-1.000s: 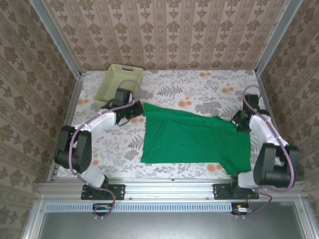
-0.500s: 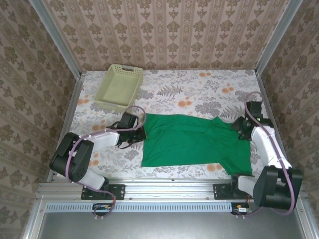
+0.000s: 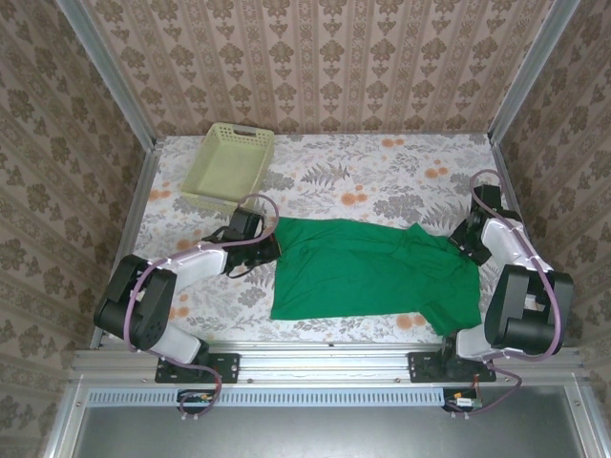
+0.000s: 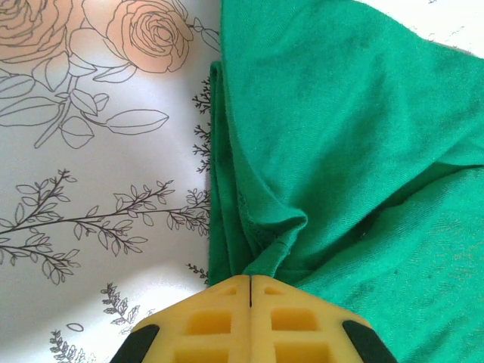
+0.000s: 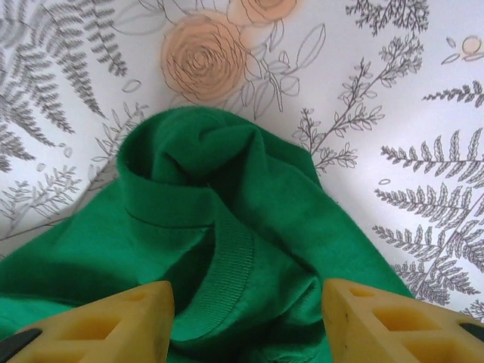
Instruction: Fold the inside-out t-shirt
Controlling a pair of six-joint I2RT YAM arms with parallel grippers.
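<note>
The bright green inside-out t-shirt point(image 3: 372, 277) lies spread across the near half of the table, bunched at its right end. My left gripper point(image 3: 270, 246) is at the shirt's left edge. In the left wrist view its yellow fingers point(image 4: 204, 325) are pressed together, and a fold of the t-shirt's point(image 4: 340, 136) hem runs into the seam between them. My right gripper point(image 3: 462, 242) hovers at the shirt's far-right corner. In the right wrist view the right gripper point(image 5: 246, 325) stands open, its fingertips point(image 5: 113, 325) straddling the crumpled ribbed collar of the t-shirt point(image 5: 227, 189) without pinching it.
A pale yellow-green lattice basket point(image 3: 229, 164) stands at the far left of the flowered tablecloth point(image 3: 382, 181). Metal frame rails run along the left edge point(image 3: 143, 191) and the right edge point(image 3: 504, 181). Bare cloth lies beyond the shirt.
My right gripper has opened and let go of the shirt's collar end. My left gripper, still shut, has drawn the shirt's left edge toward the near side.
</note>
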